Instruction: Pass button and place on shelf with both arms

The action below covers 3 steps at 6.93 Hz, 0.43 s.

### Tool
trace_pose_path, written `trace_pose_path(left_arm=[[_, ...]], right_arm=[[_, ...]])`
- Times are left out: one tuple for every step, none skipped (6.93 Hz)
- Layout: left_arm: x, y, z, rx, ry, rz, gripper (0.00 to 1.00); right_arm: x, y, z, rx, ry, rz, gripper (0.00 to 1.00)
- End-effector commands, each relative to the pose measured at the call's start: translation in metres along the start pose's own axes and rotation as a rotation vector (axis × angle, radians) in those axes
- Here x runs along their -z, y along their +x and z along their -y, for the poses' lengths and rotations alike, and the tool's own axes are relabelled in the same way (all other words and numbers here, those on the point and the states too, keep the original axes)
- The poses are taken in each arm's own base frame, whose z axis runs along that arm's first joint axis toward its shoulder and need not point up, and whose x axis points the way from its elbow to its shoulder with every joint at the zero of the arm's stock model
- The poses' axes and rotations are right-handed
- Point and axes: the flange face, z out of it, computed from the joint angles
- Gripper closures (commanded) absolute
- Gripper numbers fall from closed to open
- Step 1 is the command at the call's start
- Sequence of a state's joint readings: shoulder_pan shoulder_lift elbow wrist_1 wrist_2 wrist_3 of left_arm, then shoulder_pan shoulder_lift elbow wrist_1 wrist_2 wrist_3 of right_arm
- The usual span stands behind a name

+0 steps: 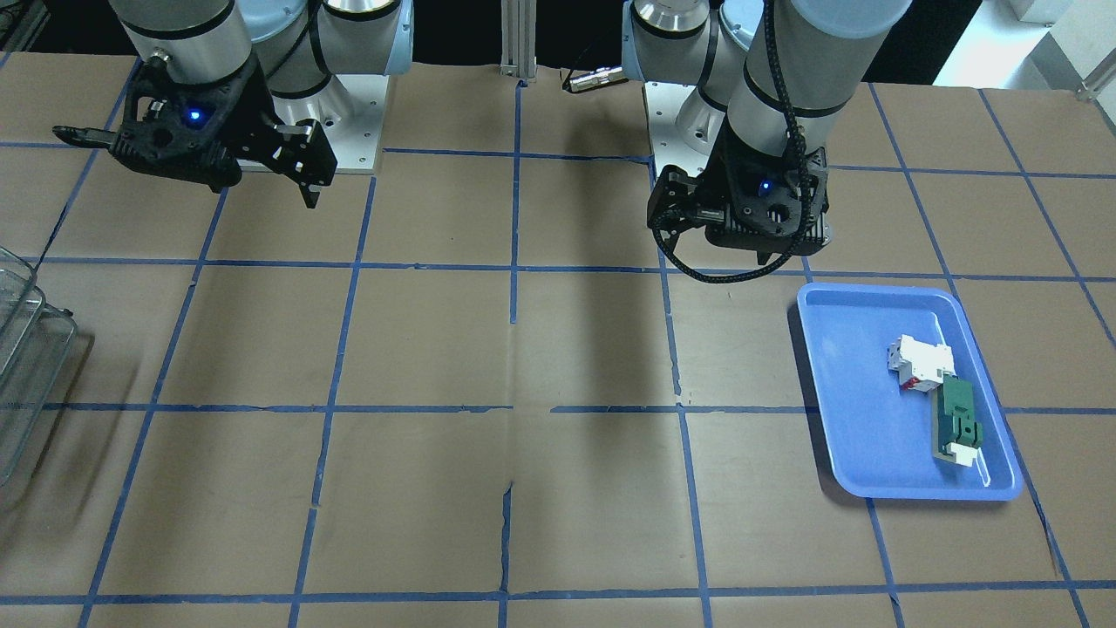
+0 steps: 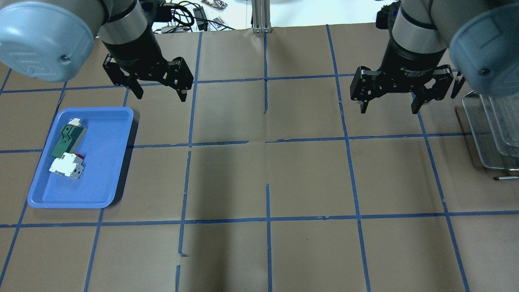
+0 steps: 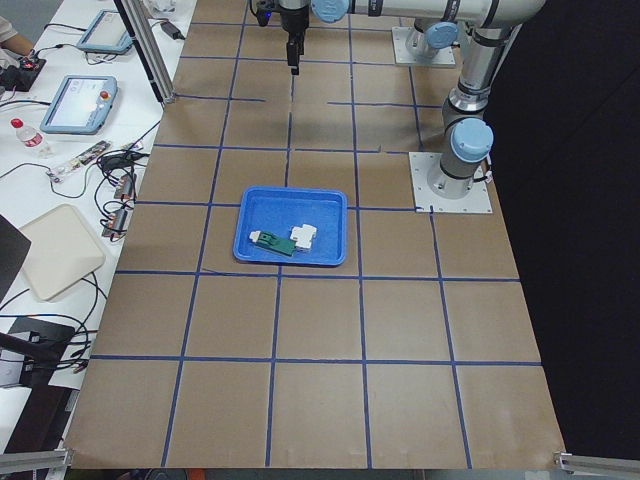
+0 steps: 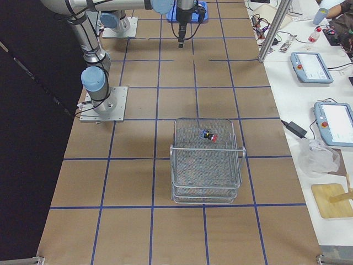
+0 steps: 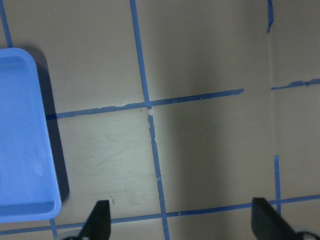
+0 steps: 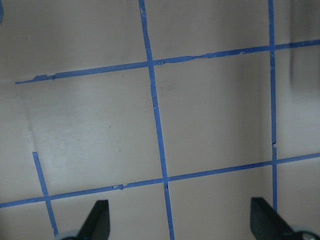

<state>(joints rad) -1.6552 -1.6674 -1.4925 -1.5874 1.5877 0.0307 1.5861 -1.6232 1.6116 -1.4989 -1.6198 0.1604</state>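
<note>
While the left gripper (image 2: pixel 162 96) is hovering over the table (image 2: pixel 267 178) just beyond the blue tray (image 2: pixel 81 205), its wrist is pointing straight down. Its jaws are standing wide apart, gripping nothing. Its wrist camera is showing only two black fingertips (image 5: pixel 100 220) over brown paper and the tray's corner. Inside the tray, a green flat part (image 2: pixel 67 136) and a white block (image 2: pixel 65 166) are lying against each other.

Further right, the right gripper (image 2: pixel 388 109) is hanging in the same downward pose, likewise spread open and empty. At the far right the shelf (image 2: pixel 486 134) is being cut off by the overhead frame, so what it is holding is not showing there.

From the right-end camera, the button (image 4: pixel 209 136) is lying on the rack's top mesh tier, toward its far end. It is too small there to make out how it is turned. It is sitting well apart from both grippers, with the right one nearer.
</note>
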Motion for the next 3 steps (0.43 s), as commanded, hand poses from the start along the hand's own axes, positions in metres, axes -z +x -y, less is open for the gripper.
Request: trace_pose_path(left_arm=[[0.0, 0.0, 0.0, 0.0, 0.0, 0.0, 0.0], [0.0, 0.0, 0.0, 0.002, 0.0, -0.002, 0.0], [0.0, 0.0, 0.0, 0.002, 0.0, -0.002, 0.0]], right_arm=[[0.006, 0.018, -0.007, -0.044, -0.001, 0.043, 0.0], [0.012, 0.017, -0.016, -0.041, -0.005, 0.047, 0.0], [0.014, 0.016, -0.019, -0.039, -0.002, 0.05, 0.0]])
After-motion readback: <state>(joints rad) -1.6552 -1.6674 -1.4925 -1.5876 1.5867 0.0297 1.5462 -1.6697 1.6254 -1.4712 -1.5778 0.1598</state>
